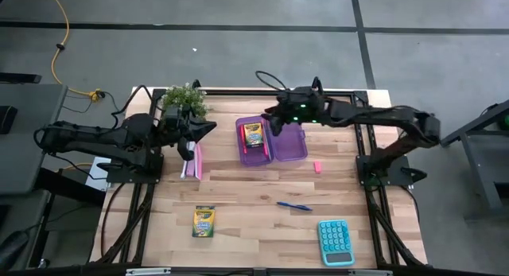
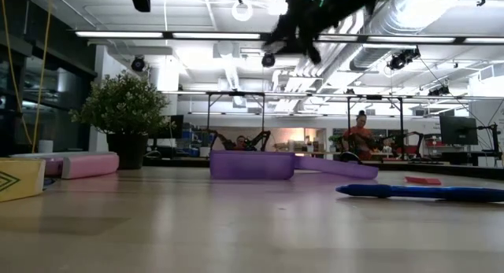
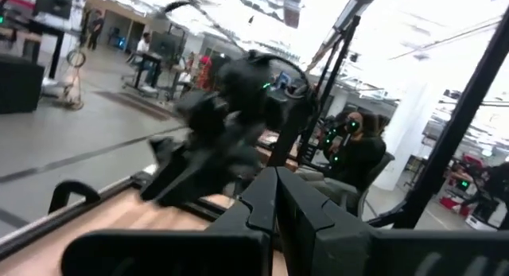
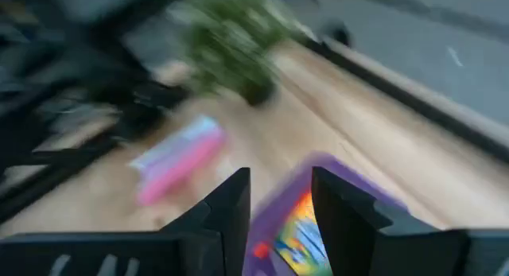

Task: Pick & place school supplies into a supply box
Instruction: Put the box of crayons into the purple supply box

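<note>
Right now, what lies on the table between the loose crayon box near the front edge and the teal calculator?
In the high view, only the blue pen lies between the crayon box and the calculator, set a little farther back than both. The rest is bare wood.

My high view looks straight down on the table (image 1: 262, 192). My low view looks level across it. Both share the supply box (image 1: 272, 142).

Grey floor (image 1: 238, 61) around; ceiling strip lights (image 2: 157, 35) over distant desks.

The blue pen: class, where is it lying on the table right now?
In the high view, the blue pen lies on bare wood right of centre, between the pink eraser and the teal calculator.
</note>
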### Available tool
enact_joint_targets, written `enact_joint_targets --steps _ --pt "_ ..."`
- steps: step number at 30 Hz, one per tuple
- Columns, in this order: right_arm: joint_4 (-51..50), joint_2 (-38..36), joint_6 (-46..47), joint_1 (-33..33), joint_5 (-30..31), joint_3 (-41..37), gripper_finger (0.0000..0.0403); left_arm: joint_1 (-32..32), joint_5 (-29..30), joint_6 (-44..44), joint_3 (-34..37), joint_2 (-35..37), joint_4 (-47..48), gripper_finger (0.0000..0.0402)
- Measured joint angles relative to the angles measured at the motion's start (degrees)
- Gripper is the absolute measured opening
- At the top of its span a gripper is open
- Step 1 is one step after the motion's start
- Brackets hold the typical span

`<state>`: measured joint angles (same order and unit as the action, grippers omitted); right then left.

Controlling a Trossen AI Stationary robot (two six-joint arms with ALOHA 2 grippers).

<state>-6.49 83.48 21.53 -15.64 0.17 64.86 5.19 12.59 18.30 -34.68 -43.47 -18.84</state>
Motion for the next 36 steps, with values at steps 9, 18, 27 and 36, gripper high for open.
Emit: enact_joint_targets --steps 9,18,27,36 --pt "10.88 -10.92 -10.53 7.16 -7.33 0.00 0.0126 0.02 -0.04 -4.62 0.00 2.34 0.05 0.0000" --pt "12.22 -11.91 -11.53 10.55 -7.26 0.00 0.0126 0.00 -0.03 -6.53 0.00 1.99 0.16 0.0000" --pt "12.75 -11.91 -11.51 10.42 -7.17 0.00 0.0126 0.00 0.15 -6.51 0.00 2.02 0.74 0.0001" --pt "12.75 -11.91 -11.51 10.42 -7.18 0.00 0.0126 0.00 0.33 -3.66 0.00 2.02 1.58 0.0059"
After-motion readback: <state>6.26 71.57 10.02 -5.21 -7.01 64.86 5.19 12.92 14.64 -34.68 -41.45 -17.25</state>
